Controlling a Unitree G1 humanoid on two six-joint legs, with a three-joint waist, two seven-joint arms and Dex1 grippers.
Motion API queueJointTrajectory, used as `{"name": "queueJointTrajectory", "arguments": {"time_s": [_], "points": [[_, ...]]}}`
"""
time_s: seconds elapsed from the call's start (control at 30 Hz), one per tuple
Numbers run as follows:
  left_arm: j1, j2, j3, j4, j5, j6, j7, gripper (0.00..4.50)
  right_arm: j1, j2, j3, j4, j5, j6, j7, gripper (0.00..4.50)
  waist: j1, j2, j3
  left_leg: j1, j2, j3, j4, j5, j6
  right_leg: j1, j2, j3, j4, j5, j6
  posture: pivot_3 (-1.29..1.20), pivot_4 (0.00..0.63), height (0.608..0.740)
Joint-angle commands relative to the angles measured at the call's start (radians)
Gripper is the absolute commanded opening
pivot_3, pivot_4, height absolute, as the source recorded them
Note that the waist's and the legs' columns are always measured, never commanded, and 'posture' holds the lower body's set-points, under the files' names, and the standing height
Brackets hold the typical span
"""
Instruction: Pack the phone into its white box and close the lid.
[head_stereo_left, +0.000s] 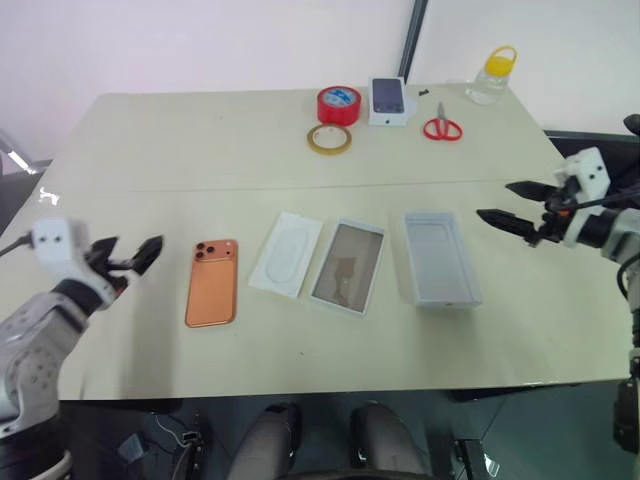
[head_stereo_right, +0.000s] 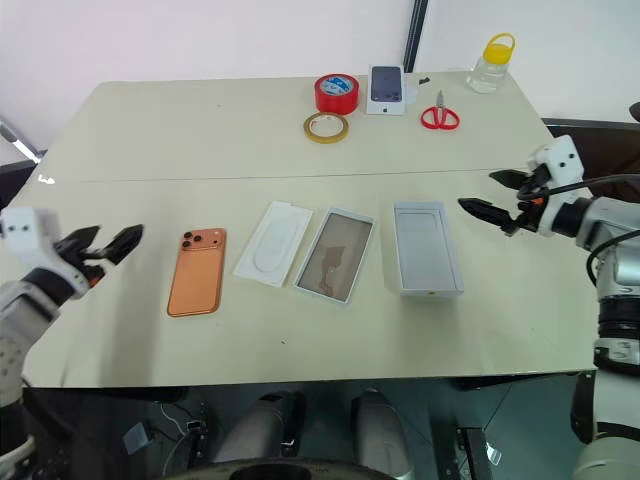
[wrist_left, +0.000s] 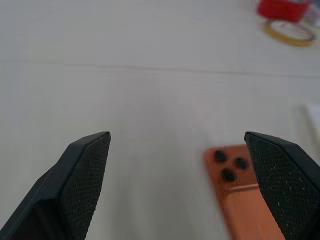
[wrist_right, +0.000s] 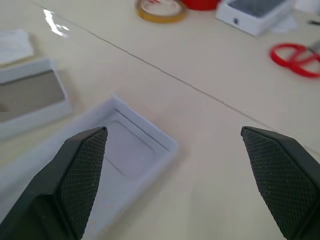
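Observation:
The orange phone (head_stereo_left: 211, 282) lies back up on the table, its three lenses at the far corner. To its right, past a flat white insert (head_stereo_left: 286, 254), sits the white box (head_stereo_left: 347, 266), a shallow tray with a grey-brown floor. Right of that rests the all-white lid (head_stereo_left: 441, 258), hollow side up. My left gripper (head_stereo_left: 128, 255) hovers open just left of the phone with nothing between its fingers. My right gripper (head_stereo_left: 495, 200) is open too, hanging a little right of the lid and pointing toward it. The left wrist view shows the phone (wrist_left: 240, 195) near one finger.
Along the table's far side are a red tape roll (head_stereo_left: 338, 104), a tan tape ring (head_stereo_left: 329, 138), a small white box with a phone picture (head_stereo_left: 389, 100), red scissors (head_stereo_left: 442, 127) and a yellow-capped bottle (head_stereo_left: 493, 75). The table's front edge (head_stereo_left: 300, 385) runs just below the row.

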Motion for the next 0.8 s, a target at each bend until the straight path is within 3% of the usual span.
{"name": "queueJointTrajectory", "arguments": {"time_s": [0.03, 0.27, 0.37, 0.53, 0.8], "points": [[-0.082, -0.053, -0.102, -0.065, -0.081, 0.093, 0.032, 4.5, 0.048, 0.028, 0.01, -0.202, 0.045, 0.055, -0.022, 4.47, 0.001, 0.0, 0.0, 0.0, 0.0, 0.0, 0.0, 0.0, 0.0, 0.0, 0.0, 0.0, 0.0, 0.0, 0.0, 0.0, 0.15, 0.74], [-0.222, -0.172, -0.191, -0.053, -0.205, 0.36, 0.186, 4.5, 0.18, 0.082, 0.094, -0.584, 0.089, 0.177, -0.086, 4.47, -0.001, -0.001, 0.0, 0.0, 0.0, 0.0, 0.001, 0.0, 0.0, -0.001, 0.001, 0.0, 0.001, 0.0, 0.0, 0.0, 0.15, 0.74], [-0.297, -0.245, -0.151, 0.0, -0.258, 0.464, 0.258, 4.5, 0.218, 0.097, 0.123, -0.708, 0.117, 0.223, -0.108, 4.47, 0.003, -0.001, 0.0, 0.0, 0.0, -0.001, 0.002, 0.0, 0.0, 0.0, 0.001, 0.0, 0.001, 0.0, 0.0, 0.0, 0.15, 0.74], [-0.367, -0.281, -0.12, 0.074, -0.28, 0.604, 0.315, 4.5, 0.242, 0.119, 0.162, -0.795, 0.133, 0.266, -0.151, 4.47, 0.0, -0.002, 0.0, 0.0, 0.0, -0.001, 0.002, 0.0, 0.0, 0.0, 0.001, 0.0, 0.001, 0.0, 0.001, 0.0, 0.15, 0.74], [-0.433, -0.284, -0.135, 0.153, -0.217, 0.655, 0.331, 4.5, 0.279, 0.116, 0.169, -0.833, 0.153, 0.283, -0.174, 4.47, 0.001, -0.002, 0.001, 0.0, -0.001, -0.001, 0.002, 0.0, 0.0, 0.0, 0.001, 0.0, 0.001, 0.0, 0.001, 0.0, 0.15, 0.74]]}}
